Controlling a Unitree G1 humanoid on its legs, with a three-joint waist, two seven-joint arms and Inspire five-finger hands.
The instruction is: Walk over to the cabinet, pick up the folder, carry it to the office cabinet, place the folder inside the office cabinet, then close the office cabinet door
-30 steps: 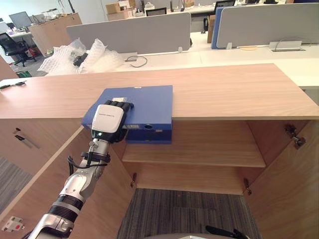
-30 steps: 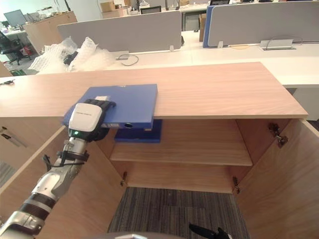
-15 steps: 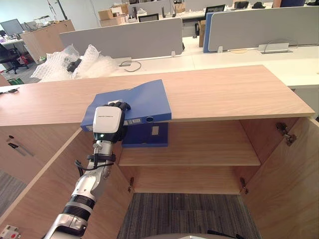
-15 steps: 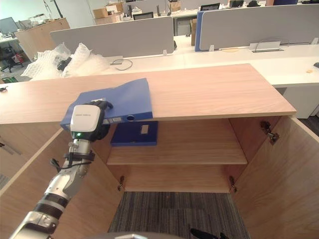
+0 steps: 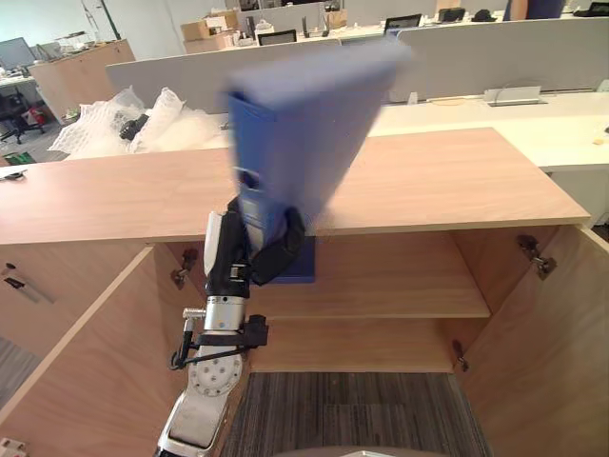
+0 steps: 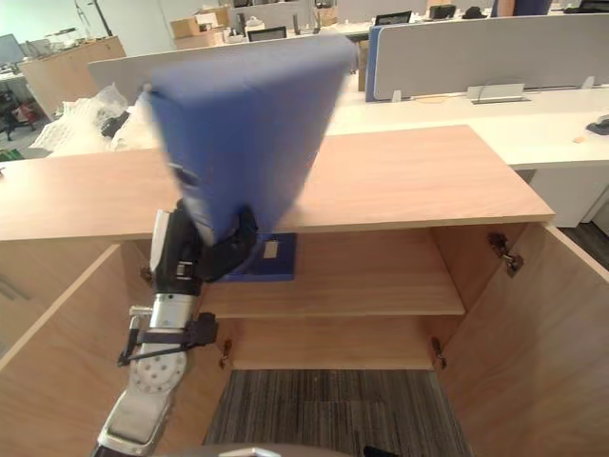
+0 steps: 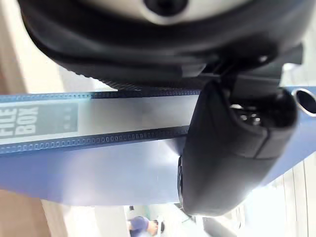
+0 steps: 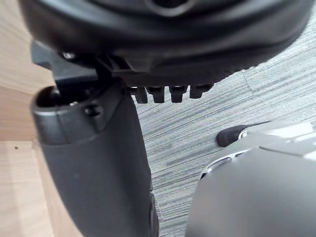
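My left hand [image 5: 249,257] is clamped round the lower spine end of the large blue cardboard box folder [image 5: 295,124], which stands tilted in the air in front of the long pale-wood cabinet top [image 5: 447,181], its far end well above my grip. That is what worries me: held by one end, it is top-heavy and could pivot or slide out of the hand. I judge it must also be turned flat to get under the top, or its upper end may strike the front edge. A second blue folder [image 6: 271,259] already lies at the left of the wooden shelf [image 5: 400,286], so a careless entry could ram it. My right hand [image 8: 94,163] hangs over the grey ribbed carpet [image 8: 197,128]; it is fully spread. Both cabinet doors [image 5: 561,362] stand open. Beyond are crumpled bubble wrap [image 5: 114,124] and grey desk partitions [image 5: 495,57].
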